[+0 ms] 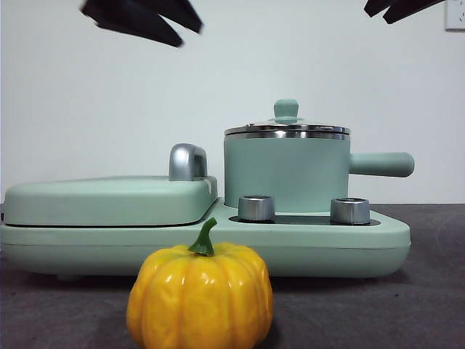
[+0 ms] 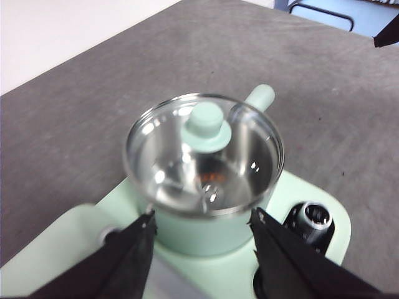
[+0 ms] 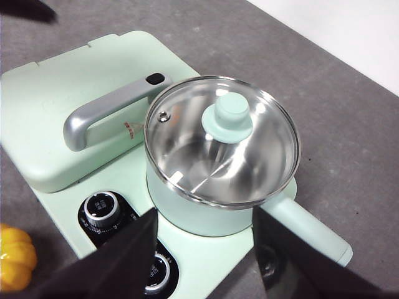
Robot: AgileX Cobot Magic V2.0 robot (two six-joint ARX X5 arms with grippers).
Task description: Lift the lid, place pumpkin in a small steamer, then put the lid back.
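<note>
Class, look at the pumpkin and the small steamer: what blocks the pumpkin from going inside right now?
The lid sits closed on the small steamer, covering its opening. The pumpkin rests on the table in front of the cooker; both tools hover above, holding nothing.

The room is evenly and brightly lit, and the white wall behind looks washed out. Soft glare streaks run down the pumpkin (image 1: 200, 298), with white highlights on the lid (image 3: 222, 142) and the steel inside the steamer (image 2: 206, 180). A faint shadow lies on the counter (image 1: 421, 305) under the pumpkin. The left wrist view is soft and smeared; the left pincer (image 2: 202, 224) blurs at its tips. The right wrist view is sharper.
</note>
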